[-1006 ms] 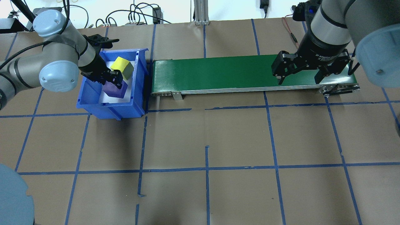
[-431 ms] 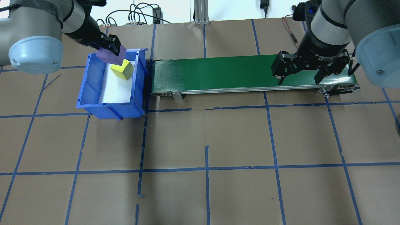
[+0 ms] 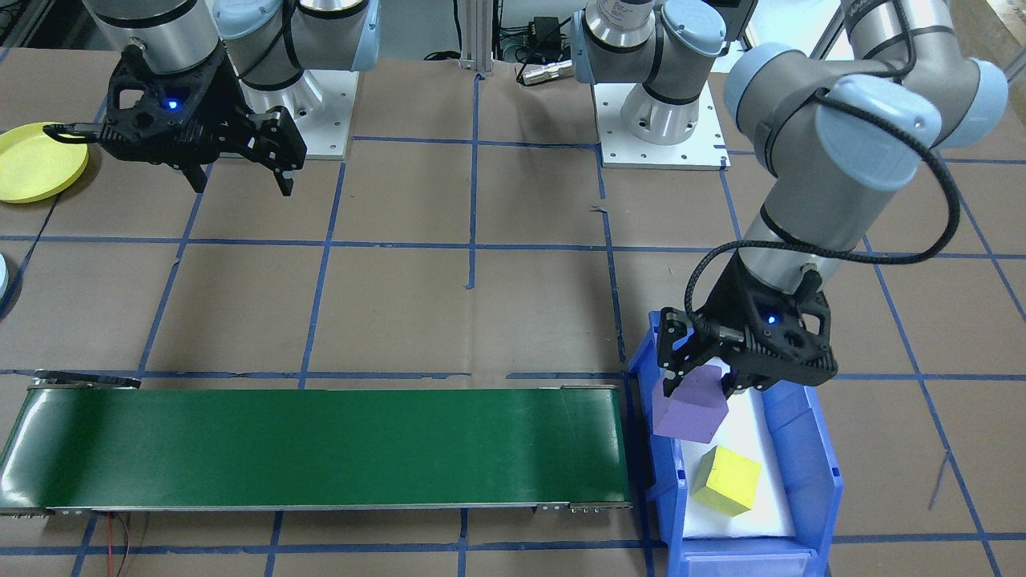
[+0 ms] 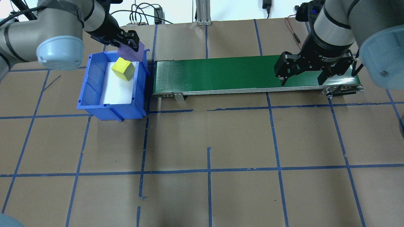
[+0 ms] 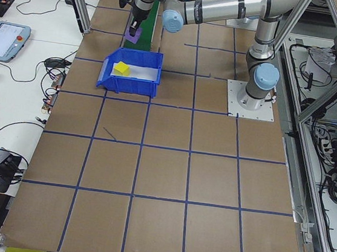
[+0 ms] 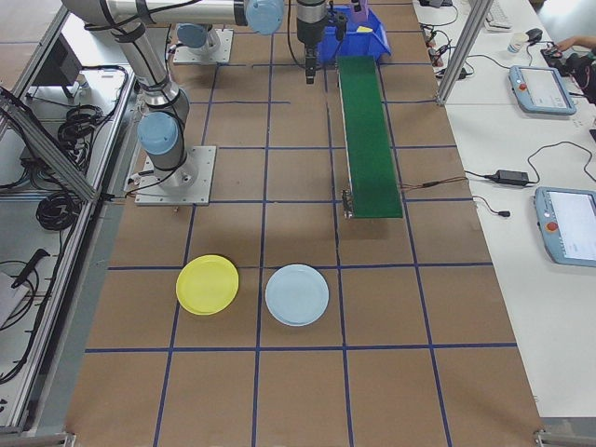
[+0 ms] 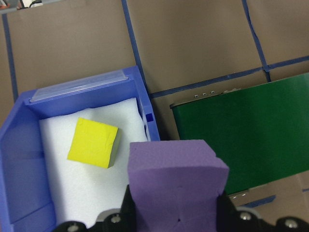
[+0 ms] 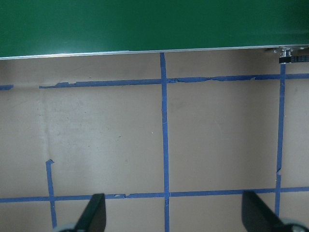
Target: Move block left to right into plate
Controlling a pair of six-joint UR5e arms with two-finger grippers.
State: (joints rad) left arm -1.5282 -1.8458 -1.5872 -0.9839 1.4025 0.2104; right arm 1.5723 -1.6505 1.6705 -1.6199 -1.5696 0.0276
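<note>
Above the blue bin's [image 3: 809, 449] belt-side wall, the left gripper [image 3: 696, 390] clamps the purple block [image 3: 691, 406], clear of the yellow cube [image 3: 726, 479]. The right gripper [image 4: 303, 77] hangs spread (empty) over the green belt [image 4: 221, 74]. Only the front and right-side views show the yellow plate [image 6: 207, 284].

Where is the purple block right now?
The purple block is held in the left hand, lifted above the blue bin near its conveyor-side wall, with the yellow block lying below in the bin.
</note>
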